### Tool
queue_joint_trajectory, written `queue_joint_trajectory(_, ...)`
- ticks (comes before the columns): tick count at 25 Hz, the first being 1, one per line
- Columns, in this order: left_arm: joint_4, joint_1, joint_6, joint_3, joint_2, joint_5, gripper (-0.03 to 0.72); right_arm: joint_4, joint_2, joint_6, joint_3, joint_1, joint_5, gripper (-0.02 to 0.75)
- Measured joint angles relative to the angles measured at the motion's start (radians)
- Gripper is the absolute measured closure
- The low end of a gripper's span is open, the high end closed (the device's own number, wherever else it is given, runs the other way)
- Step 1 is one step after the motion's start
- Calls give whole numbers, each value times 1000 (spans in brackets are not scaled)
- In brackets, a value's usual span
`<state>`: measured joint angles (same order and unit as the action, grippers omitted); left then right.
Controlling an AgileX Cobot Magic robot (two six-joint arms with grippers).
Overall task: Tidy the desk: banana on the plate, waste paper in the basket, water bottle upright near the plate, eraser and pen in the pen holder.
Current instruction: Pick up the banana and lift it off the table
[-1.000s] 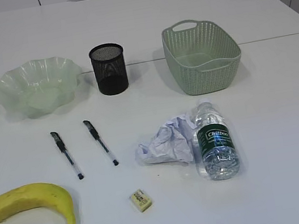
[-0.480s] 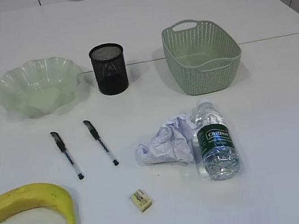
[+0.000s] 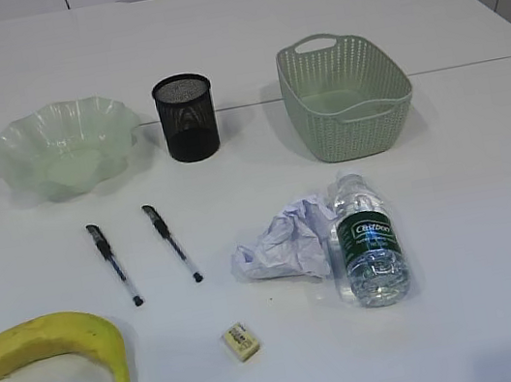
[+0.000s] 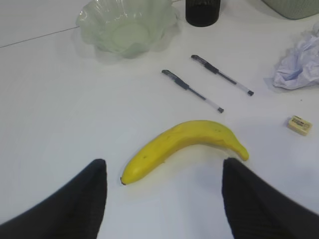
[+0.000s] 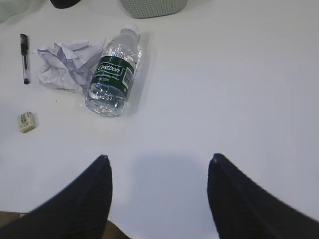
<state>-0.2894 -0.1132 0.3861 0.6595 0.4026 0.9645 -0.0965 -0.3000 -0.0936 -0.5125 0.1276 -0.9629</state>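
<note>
Starting at the left, your left claw point(image 4: 162, 199) hangs wide open and empty above the banana point(image 4: 182, 148), which lies near the front left of the tabletop point(image 3: 494, 210), well apart from the plate point(image 3: 62, 148) at the far left. The banana is curved and smooth, so if you close off-centre it will likely swivel or slide out, and a hard squeeze may bruise it. The plate looks light and wavy-rimmed; dropping the fruit on its edge could tip it.

Two pens point(image 3: 115, 264) lie side by side in front of the pen holder point(image 3: 186, 117). They are thin and flat on the tabletop, so your fingertips may skid over them, and a slanted pen could catch the mesh rim. The eraser point(image 3: 240, 341) sits near the front centre, small enough to miss.

Further right, the waste paper point(image 3: 284, 243) touches the water bottle point(image 3: 368, 241), which lies on its side in front of the basket point(image 3: 345, 94). Grabbing the paper may set the bottle rolling. Your right claw point(image 5: 159, 199) hovers open and empty, nearer than the bottle; if you stand the bottle carelessly it could topple.
</note>
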Motion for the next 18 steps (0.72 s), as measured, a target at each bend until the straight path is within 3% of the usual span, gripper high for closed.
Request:
queue_joint_trajectory(6,-2,63,80,9,169,-87,171,-5,-71,-8,-36,0,18,288)
queue_joint_trajectory(18,67,285,357,15,486,-96,171,12,-222,-8,-82,0,37,290)
